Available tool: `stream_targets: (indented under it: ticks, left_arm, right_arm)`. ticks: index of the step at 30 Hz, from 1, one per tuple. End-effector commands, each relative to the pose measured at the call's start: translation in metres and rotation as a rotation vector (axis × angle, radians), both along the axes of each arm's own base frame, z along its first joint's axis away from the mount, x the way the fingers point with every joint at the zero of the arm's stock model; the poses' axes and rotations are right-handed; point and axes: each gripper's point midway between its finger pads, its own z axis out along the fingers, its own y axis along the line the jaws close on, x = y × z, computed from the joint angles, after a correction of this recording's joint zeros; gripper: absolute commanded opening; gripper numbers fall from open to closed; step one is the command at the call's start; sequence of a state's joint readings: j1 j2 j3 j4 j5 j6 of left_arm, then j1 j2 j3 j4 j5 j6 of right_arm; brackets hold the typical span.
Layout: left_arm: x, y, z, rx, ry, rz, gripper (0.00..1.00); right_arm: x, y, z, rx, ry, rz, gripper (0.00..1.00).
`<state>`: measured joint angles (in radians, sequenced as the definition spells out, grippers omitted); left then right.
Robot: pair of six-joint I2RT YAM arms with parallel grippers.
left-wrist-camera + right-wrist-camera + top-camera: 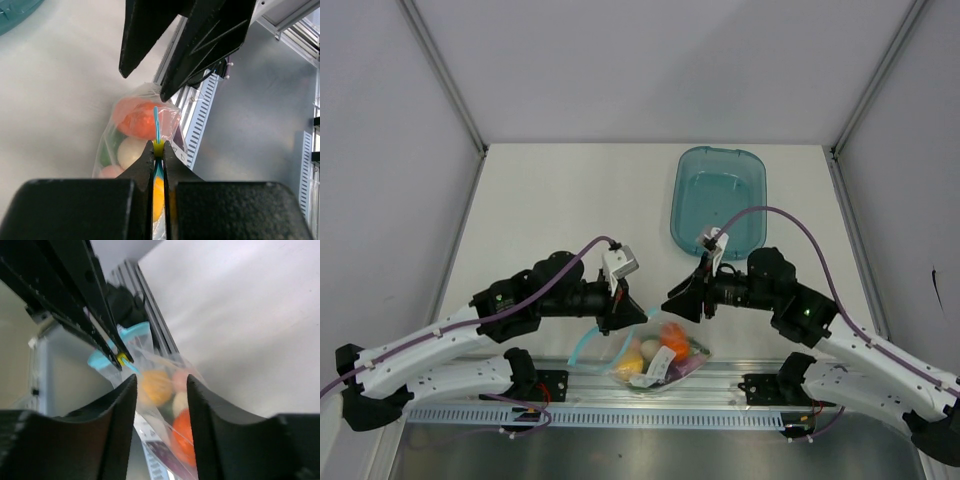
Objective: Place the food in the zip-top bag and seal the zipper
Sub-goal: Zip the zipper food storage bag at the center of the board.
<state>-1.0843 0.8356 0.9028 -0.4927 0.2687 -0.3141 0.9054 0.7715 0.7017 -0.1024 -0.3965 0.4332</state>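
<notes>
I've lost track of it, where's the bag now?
Top view: the bag is at the middle of the table's near edge, by the rail, its zipper pinched by the left tool.

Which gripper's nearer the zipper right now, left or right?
Left. The left gripper is shut on the zipper itself; the right gripper is open, facing it close by, not gripping it.

Clear floppy plastic zip-top bag (655,358): in top view its mouth corner, w/ the light-blue zipper strip (576,350), is partly hidden under the left pincer (632,318). Small toy produce pieces (672,335) inside overlap; green ones too small to ID. Left wrist view: bag's near part hidden behind the pincer's black fingers (75,210); teal translucent tray (12,12) beyond bag cropped at top-left corner. Right wrist view: bag blurred, lower end cut off.
</notes>
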Motion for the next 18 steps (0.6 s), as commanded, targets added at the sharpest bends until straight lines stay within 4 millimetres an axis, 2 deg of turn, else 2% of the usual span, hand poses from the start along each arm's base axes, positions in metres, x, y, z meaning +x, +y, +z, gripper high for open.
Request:
stream_targets:
  ticks: [1,2,3,8,10,11,12,13,18]
  left_arm:
    - [-0.010,-0.003,0.014,-0.039,-0.004,-0.058,0.01]
    - [-0.012,-0.005,0.016,-0.041,-0.003,-0.077,0.01]
    - [-0.012,-0.006,0.017,-0.045,-0.006,-0.084,0.01]
    - [-0.014,-0.012,0.025,-0.058,-0.010,-0.120,0.01]
    - [-0.015,-0.014,0.027,-0.062,-0.012,-0.128,0.01]
    - [-0.015,-0.015,0.030,-0.071,-0.018,-0.130,0.01]
    - [-0.015,-0.015,0.032,-0.076,-0.020,-0.135,0.01]
    - [-0.015,-0.015,0.033,-0.080,-0.022,-0.137,0.00]
    - [-0.016,-0.015,0.040,-0.095,-0.042,-0.152,0.00]
  right_arm:
    - [-0.023,-0.005,0.009,-0.093,-0.099,0.194,0.50]
    - [-0.030,-0.002,0.018,-0.099,-0.113,0.262,0.50]
    - [-0.031,-0.002,0.019,-0.123,-0.161,0.303,0.50]
    - [-0.034,0.001,0.022,-0.219,-0.175,0.425,0.46]
    - [-0.040,0.002,0.021,-0.220,-0.173,0.495,0.42]
    - [-0.039,0.005,0.021,-0.222,-0.162,0.518,0.38]
    - [-0.043,0.006,0.020,-0.220,-0.150,0.549,0.30]
    - [-0.042,0.006,0.017,-0.234,-0.138,0.557,0.29]
    - [-0.045,0.009,0.010,-0.245,-0.086,0.602,0.33]
